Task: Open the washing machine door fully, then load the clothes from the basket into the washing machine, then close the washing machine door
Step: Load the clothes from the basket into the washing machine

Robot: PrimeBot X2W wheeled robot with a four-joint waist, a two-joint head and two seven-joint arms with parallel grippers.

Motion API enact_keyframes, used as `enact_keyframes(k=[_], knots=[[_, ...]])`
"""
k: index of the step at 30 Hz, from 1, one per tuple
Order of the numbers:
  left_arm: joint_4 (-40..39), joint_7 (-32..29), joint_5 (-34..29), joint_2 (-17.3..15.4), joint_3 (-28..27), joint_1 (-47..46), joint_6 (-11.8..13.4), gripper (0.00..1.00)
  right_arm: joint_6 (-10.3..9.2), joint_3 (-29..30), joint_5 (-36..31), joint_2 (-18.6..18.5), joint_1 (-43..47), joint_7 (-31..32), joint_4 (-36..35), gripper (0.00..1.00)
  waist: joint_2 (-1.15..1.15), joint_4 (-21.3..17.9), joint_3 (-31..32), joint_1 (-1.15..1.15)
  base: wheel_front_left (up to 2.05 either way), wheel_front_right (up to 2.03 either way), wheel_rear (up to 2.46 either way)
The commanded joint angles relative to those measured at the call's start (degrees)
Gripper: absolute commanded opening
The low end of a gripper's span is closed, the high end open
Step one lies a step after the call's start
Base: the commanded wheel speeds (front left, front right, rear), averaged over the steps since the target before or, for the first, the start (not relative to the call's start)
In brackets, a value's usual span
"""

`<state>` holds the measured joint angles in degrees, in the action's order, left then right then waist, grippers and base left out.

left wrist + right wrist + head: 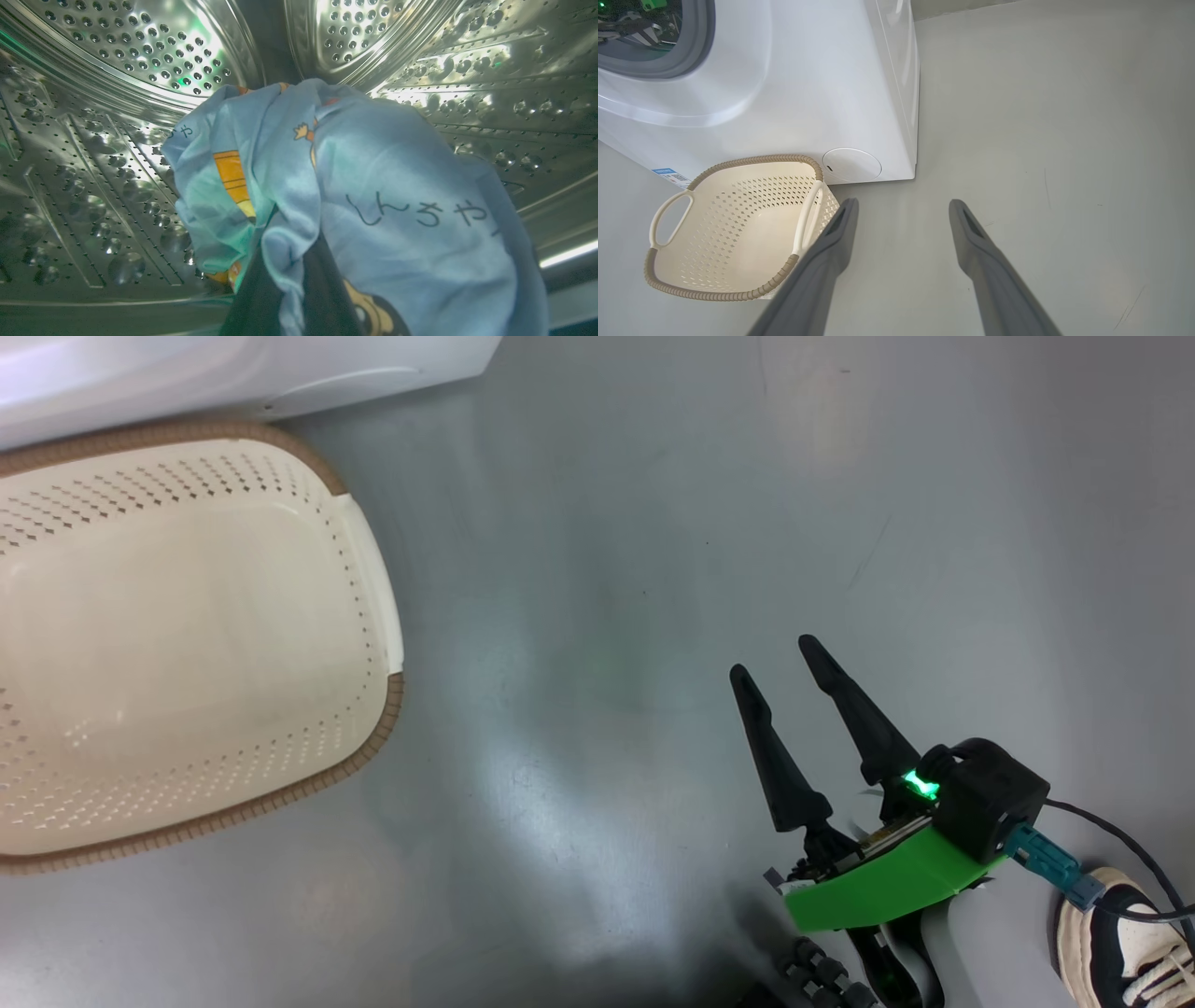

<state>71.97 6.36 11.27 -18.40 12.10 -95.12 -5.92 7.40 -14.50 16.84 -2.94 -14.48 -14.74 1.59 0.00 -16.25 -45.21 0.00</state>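
In the washing machine [140, 60], left jaws grip the clothes [397, 177]; right jaws gape

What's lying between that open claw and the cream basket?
Nothing. In the head view, the stretch between the right gripper and the basket is bare grey floor.

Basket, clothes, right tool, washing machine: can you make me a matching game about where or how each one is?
1 basket
2 clothes
3 right tool
4 washing machine

A in the steel drum
B open, above the floor
C empty
D white, next to the basket

Pairs: 1-C, 2-A, 3-B, 4-D
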Motion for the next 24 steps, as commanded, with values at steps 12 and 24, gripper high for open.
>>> enact_keyframes(k=[12, 24], knots=[[-3.1, 6.1, -0.2, -3.1, 1.6, -2.1, 0.0, 0.0, 0.09, -1.6, 0.4, 0.1, 0.0, -0.3, -1.1, 1.0, 0.0, 0.0, -0.1, 0.0, 0.0, 0.0, 0.0], [-1.4, 7.6, 2.0, -2.0, 1.0, 0.9, 0.7, 1.0, 0.09, -0.7, 0.1, 0.1, -0.6, -0.3, -1.0, 1.0, 0.0, 0.8, 2.1, 0.0, 0.0, 0.0, 0.0]])
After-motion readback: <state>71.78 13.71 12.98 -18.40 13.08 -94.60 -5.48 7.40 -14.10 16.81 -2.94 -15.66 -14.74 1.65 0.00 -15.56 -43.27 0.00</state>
